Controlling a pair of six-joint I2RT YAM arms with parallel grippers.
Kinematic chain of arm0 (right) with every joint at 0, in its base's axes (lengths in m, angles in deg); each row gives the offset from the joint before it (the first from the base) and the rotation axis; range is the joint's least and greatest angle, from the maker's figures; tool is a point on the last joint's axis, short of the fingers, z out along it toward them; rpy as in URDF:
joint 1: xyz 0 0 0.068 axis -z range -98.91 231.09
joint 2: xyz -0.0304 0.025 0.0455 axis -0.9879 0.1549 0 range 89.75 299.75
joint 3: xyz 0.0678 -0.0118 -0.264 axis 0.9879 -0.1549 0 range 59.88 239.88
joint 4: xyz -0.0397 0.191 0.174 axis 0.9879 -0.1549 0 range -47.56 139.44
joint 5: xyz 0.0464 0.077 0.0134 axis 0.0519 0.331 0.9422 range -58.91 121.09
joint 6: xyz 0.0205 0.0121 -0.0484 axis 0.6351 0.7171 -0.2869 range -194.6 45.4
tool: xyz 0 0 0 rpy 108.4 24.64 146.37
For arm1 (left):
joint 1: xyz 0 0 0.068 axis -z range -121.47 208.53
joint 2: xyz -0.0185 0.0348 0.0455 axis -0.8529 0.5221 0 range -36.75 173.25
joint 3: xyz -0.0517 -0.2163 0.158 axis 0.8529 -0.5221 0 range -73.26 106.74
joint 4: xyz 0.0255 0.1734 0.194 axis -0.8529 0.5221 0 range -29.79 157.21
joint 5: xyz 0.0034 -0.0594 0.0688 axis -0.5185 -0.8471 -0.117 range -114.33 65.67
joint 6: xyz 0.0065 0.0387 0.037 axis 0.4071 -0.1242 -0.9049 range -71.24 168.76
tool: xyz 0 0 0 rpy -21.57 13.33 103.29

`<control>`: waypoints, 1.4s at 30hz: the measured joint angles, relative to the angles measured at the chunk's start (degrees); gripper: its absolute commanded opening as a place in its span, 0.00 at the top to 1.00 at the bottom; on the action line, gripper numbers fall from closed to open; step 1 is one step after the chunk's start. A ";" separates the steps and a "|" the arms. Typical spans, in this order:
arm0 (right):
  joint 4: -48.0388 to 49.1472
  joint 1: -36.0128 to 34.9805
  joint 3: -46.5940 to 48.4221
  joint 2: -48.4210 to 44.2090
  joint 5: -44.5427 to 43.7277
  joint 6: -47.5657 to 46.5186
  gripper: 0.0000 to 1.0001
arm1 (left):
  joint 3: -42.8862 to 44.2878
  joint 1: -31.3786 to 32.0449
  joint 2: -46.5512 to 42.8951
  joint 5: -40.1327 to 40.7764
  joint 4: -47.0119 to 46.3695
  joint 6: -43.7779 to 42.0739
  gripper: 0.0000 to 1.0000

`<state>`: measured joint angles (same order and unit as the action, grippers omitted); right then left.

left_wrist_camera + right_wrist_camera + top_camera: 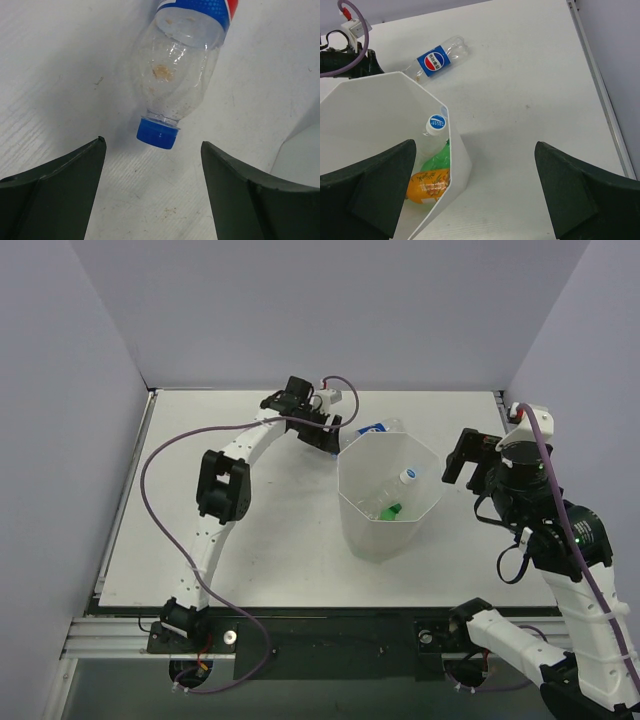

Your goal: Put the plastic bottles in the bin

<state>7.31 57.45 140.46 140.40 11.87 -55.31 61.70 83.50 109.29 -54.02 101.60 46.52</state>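
A clear plastic bottle with a blue label (175, 65) lies on the table behind the bin (358, 530), its blue cap (157, 134) pointing at my left gripper (153, 143). That gripper is open, its fingertips either side of the cap and apart from it. Inside the bin (457, 160) lie a clear bottle with a white-and-blue cap (436, 123), a green bottle (437, 157) and a short orange bottle (427, 186). My right gripper (475, 144) is open and empty, hanging above the bin's right rim. From above, the left gripper (325, 433) sits at the bin's back left and the right gripper (465, 455) to its right.
The labelled bottle (378, 427) lies close against the bin's back rim. The white table (250, 540) is walled on the left, back and right. The left arm's purple cable (160, 455) loops over the table's left half. A metal rail (600, 90) runs along the table's right edge.
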 measured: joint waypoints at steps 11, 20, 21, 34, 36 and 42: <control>-0.31 -0.02 0.00 0.07 -0.09 -0.33 0.00 | 0.20 0.02 3.26 -2.89 -5.49 5.20 0.25; -0.37 0.00 -0.02 -0.24 -0.44 -1.42 0.00 | 0.20 0.39 4.74 -7.30 -10.95 11.69 0.46; -0.37 -0.02 -0.09 -0.31 -0.48 -1.53 0.00 | 0.20 0.46 4.79 -7.54 -10.95 11.93 0.47; -0.50 0.00 -1.22 -1.55 -0.85 -2.86 0.00 | -0.48 2.21 4.04 -4.28 -5.29 5.97 1.00; -0.52 0.00 -1.46 -1.75 -0.83 -2.86 0.00 | -0.48 2.45 3.80 -3.63 -4.37 5.27 1.00; -0.11 0.00 -2.05 -3.19 -0.68 -2.84 0.00 | -0.83 2.80 1.60 -1.70 0.85 4.24 1.00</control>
<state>7.20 57.45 138.40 137.21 11.19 -58.15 60.87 86.30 110.88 -55.73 102.45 50.76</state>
